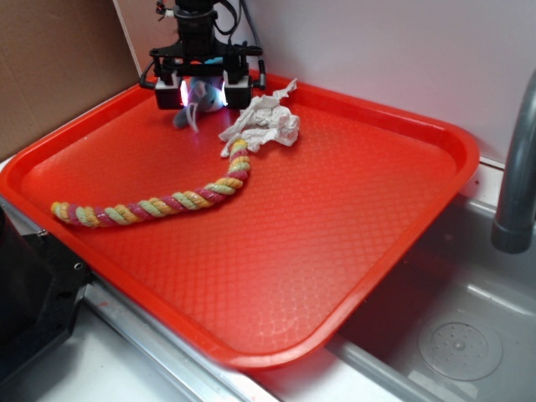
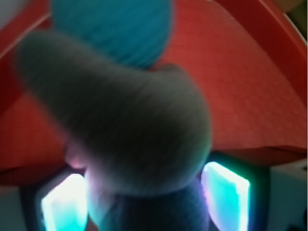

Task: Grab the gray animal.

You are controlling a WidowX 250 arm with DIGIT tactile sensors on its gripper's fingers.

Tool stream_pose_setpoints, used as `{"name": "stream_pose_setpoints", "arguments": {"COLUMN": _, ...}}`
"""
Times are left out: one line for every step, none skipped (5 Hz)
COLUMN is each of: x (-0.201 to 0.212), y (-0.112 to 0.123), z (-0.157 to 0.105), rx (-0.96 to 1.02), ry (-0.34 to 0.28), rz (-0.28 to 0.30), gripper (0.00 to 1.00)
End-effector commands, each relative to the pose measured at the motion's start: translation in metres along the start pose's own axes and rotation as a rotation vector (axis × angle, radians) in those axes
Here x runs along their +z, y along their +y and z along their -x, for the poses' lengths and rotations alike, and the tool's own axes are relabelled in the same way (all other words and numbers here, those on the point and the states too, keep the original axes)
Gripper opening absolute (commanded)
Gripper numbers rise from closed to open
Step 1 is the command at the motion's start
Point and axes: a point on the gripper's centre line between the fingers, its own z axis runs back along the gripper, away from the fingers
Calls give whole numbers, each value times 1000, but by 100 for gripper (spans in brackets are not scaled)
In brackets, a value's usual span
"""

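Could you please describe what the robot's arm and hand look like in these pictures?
The hand is a black, boxy assembly on a black arm, with dark cables looping near the top. Its two fingers carry white, blocky pads that glow. In the wrist view the pads shine a bright cyan-white inside dark frames. No labels or markings are readable.

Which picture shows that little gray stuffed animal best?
The wrist view. The gray animal fills the frame there, sitting between the hand's lit fingers, though blurred. In the exterior view, the animal is small and mostly hidden by the hand at the tray's far corner.
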Motion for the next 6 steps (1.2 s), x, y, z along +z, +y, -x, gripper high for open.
{"name": "stream_pose_setpoints", "arguments": {"x": 42, "y": 9, "z": -10, "rx": -39, "ry": -48, "rz": 63, "gripper": 0}}
{"name": "stream_pose_setpoints", "arguments": {"x": 74, "y": 13, "z": -7, "rx": -222, "ry": 27, "rz": 66, "gripper": 0}}
{"name": "stream_pose_setpoints", "arguments": {"x": 110, "y": 22, "z": 18, "rx": -374, "ry": 74, "rz": 112, "gripper": 0}}
{"name": "stream_pose_setpoints", "arguments": {"x": 130, "y": 29, "z": 42, "rx": -516, "ry": 93, "rz": 115, "gripper": 0}}
{"name": "stream_pose_setpoints", "arguments": {"x": 147, "y": 39, "z": 68, "rx": -597, "ry": 79, "rz": 144, "gripper": 0}}
{"name": "stream_pose_setpoints", "arguments": {"x": 159, "y": 48, "z": 94, "rx": -678, "ry": 72, "rz": 164, "gripper": 0}}
